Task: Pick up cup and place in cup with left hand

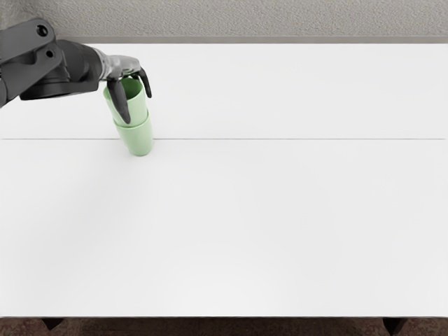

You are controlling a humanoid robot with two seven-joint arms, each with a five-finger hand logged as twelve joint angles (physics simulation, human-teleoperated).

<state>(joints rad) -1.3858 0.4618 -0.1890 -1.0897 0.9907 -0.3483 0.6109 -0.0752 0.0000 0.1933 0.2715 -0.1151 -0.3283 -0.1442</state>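
Note:
Two light green cups stand one inside the other at the table's upper left. The upper cup (138,109) has its lower part sunk into the lower cup (139,139), which rests on the table. Reaching in from the left edge, my left hand (133,91) is at the upper cup's rim, shut on that cup. One dark digit lies down its near left side and another bends over its right edge. The hand covers part of the rim. My right hand does not show.
The white table (266,217) has a thin seam across it, passing behind the cups. A grey textured wall (266,17) runs along its far edge, and the near edge lies close to the picture's bottom.

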